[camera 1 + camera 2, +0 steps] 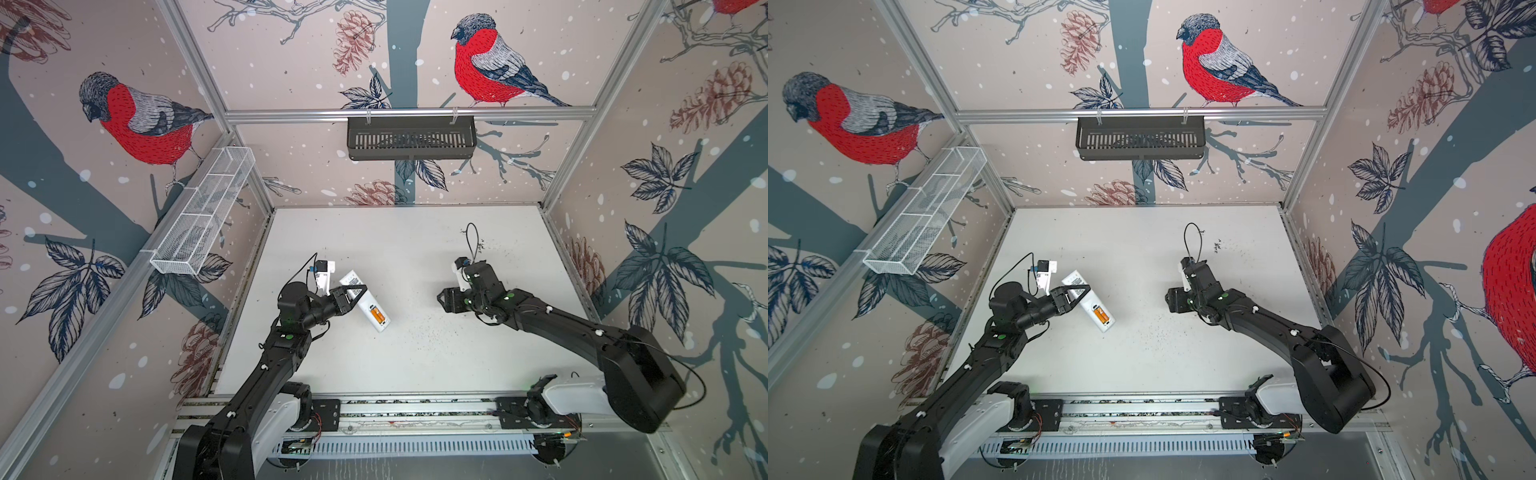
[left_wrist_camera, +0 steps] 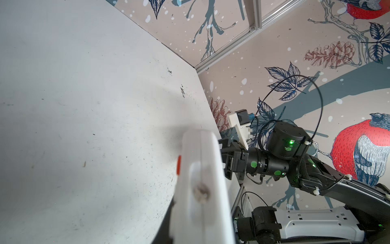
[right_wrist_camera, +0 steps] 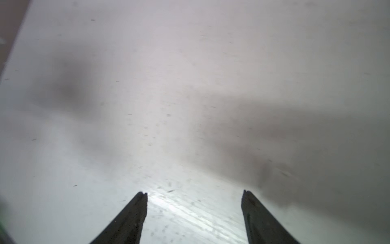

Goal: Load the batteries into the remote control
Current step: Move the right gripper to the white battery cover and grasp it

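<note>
The remote control (image 1: pixel 365 308) (image 1: pixel 1088 308) is a slim white bar lying slanted, left of the table's middle, back up. Its compartment near the lower end is uncovered, and the orange batteries (image 1: pixel 376 314) (image 1: pixel 1099 313) lie inside it. My left gripper (image 1: pixel 355 290) (image 1: pixel 1079 291) is shut on the remote's upper half. The left wrist view shows the remote (image 2: pixel 202 190) close and blurred, with an orange battery (image 2: pixel 178 165) edge at its side. My right gripper (image 1: pixel 443 298) (image 3: pixel 194 193) hangs open and empty over bare table, well right of the remote.
A black slotted basket (image 1: pixel 411 137) hangs on the back wall. A white wire basket (image 1: pixel 203 212) is fixed to the left wall. Dark specks (image 1: pixel 432 332) dot the white table (image 1: pixel 415 249). An aluminium rail (image 1: pixel 415 409) carrying both arm bases runs along the front edge.
</note>
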Tool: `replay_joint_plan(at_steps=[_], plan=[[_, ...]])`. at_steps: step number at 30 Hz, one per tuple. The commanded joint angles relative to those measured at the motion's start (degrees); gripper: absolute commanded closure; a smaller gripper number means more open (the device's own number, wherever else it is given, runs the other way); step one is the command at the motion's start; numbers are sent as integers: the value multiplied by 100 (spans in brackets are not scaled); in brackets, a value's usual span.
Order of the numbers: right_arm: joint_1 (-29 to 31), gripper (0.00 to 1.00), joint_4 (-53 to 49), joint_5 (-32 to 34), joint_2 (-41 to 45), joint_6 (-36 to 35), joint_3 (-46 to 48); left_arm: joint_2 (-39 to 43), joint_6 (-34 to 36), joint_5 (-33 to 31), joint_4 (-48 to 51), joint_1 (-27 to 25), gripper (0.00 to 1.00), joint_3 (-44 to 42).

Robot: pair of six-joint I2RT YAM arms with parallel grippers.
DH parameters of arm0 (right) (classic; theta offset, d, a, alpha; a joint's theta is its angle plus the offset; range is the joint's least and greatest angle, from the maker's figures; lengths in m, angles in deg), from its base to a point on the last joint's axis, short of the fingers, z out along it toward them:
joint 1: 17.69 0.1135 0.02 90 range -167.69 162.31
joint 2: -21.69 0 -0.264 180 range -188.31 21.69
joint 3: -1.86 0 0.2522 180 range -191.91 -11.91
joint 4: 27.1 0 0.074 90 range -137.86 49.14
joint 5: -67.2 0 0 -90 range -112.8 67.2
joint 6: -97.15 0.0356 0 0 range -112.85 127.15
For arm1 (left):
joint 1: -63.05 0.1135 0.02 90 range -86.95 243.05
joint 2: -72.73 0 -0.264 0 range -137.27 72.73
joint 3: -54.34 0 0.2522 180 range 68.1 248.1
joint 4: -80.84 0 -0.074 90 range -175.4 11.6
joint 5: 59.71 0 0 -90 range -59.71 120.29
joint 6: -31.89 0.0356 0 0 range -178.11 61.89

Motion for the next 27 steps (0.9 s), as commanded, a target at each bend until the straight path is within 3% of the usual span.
replay_joint_plan(at_steps=[1,13,27], plan=[[-216,26,-348,776,41,91,170,-6,123,-135,-99,-21,100,6],[-440,29,65,602,-581,16,294,131,60,-151,-110,-38,100,-39],[-39,50,-225,1253,-1317,81,-114,267,-69,-104,-388,-38,100,-198]])
